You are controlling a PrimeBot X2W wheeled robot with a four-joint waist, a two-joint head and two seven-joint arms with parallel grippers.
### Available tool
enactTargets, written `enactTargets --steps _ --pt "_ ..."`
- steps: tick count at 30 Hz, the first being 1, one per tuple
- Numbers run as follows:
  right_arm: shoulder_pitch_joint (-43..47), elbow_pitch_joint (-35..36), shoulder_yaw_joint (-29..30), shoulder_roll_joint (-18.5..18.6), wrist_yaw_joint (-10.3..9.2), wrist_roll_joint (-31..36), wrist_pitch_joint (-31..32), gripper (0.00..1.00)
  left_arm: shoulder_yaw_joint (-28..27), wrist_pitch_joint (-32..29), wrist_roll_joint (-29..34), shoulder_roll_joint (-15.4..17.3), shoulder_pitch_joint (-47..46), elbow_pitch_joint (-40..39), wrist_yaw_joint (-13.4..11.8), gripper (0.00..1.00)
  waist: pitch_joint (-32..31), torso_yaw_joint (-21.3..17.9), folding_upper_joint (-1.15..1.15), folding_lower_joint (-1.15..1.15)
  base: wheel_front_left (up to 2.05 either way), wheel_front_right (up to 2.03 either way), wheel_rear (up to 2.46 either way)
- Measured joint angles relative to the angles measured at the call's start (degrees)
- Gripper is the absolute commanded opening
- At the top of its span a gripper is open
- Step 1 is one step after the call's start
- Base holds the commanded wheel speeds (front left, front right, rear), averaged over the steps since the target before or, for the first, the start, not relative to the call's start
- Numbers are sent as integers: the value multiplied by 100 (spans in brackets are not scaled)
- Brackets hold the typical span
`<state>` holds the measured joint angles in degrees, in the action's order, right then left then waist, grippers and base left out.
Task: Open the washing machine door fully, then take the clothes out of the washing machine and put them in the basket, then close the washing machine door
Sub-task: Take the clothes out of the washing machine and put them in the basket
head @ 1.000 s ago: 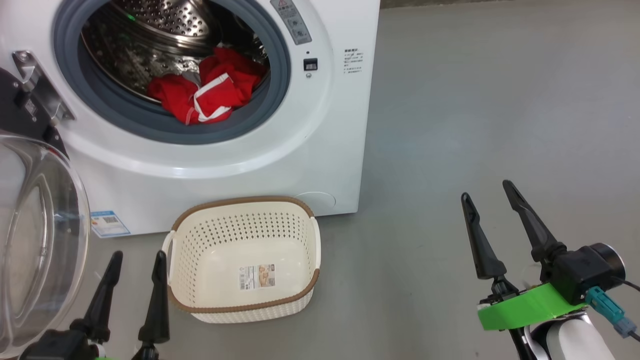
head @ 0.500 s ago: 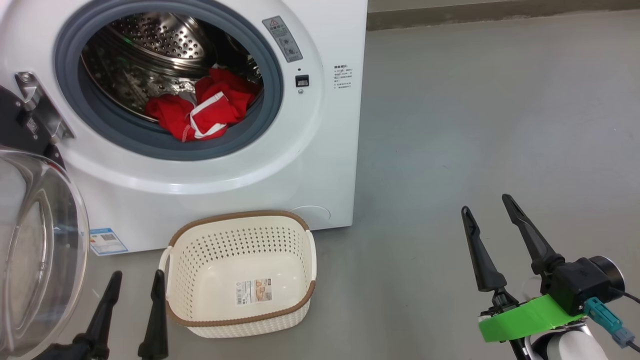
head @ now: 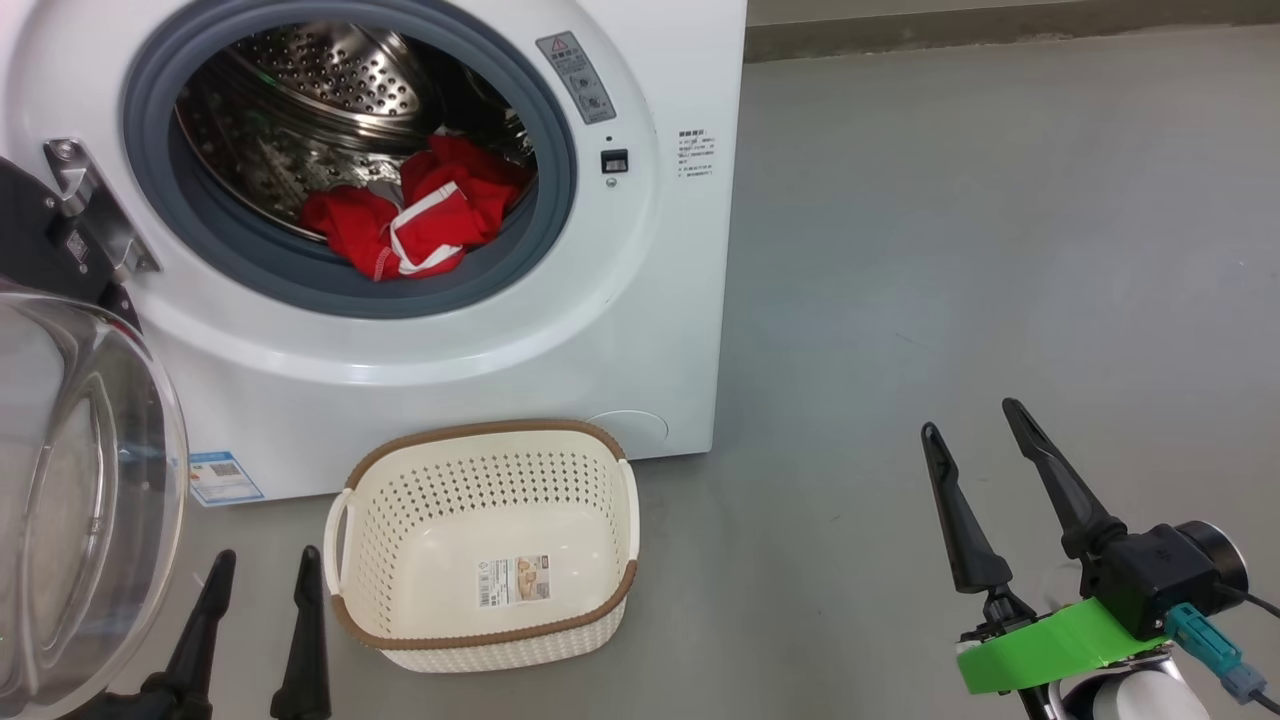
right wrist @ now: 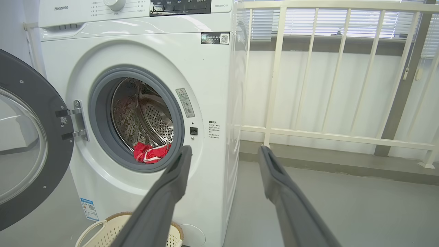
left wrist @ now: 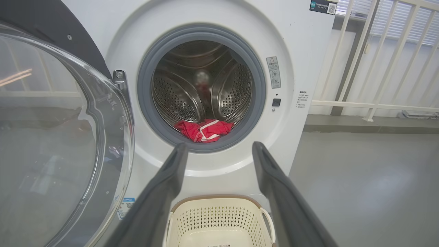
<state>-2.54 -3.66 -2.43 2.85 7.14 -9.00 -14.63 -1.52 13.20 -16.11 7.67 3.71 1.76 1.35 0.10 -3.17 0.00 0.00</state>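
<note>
We find the washing machine (head: pixel 640 330) standing on the grey floor (head: pixel 950 250), close to the floor's far edge, where a white railing (right wrist: pixel 325 68) runs. The washing machine door (head: pixel 90 500) is swung out on its hinge (head: pixel 85 215) at the machine's left side, and its clear glass bowl bulges towards us. The clothes (head: pixel 420 225) lie as a red heap with white trim at the front lower lip of the steel drum (head: pixel 320 70). They sit towards the right of the opening and partly rest on the grey gasket (head: pixel 560 170). The basket (head: pixel 480 428) sits on the floor just in front of the machine's base, below the opening, with a label sticker on its bottom. A blue label (head: pixel 225 478) marks the machine's lower left corner. Our left gripper (head: pixel 266 553) is held up in the air in front of the machine, well above the basket's height. Its two dark fingers are spread wide and hold nothing. Our right gripper (head: pixel 970 416) is over bare floor, well to the right of both machine and basket. Its fingers are likewise wide apart and empty, and in its wrist view they point towards the machine's right front edge.
</note>
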Motion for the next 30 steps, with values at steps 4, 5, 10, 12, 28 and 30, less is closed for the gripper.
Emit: enactTargets --steps 4,5,10,12,28,30 --pt "0 0 -11 -1 0 -8 0 100 -1 -1 0 5 0 7 -37 100 14 10 0 0 34 -34 0" --pt "0 -1 -11 -1 0 -10 0 100 0 0 0 9 0 7 -38 100 17 13 0 0 68 -68 0" --pt "0 -3 -24 -1 0 -52 0 100 0 0 -1 18 0 7 -41 100 25 16 0 0 123 -123 0" --pt "0 -3 -29 -2 0 -53 0 100 1 0 -1 22 0 7 -42 100 32 20 0 0 155 -155 0" --pt "-2 -4 -34 -3 0 -56 0 100 51 59 52 21 -12 -35 -224 100 176 54 0 0 48 -48 0" --pt "-2 -4 -42 -3 0 -57 0 100 38 69 52 10 -15 -63 -241 100 196 55 0 0 0 0 0"
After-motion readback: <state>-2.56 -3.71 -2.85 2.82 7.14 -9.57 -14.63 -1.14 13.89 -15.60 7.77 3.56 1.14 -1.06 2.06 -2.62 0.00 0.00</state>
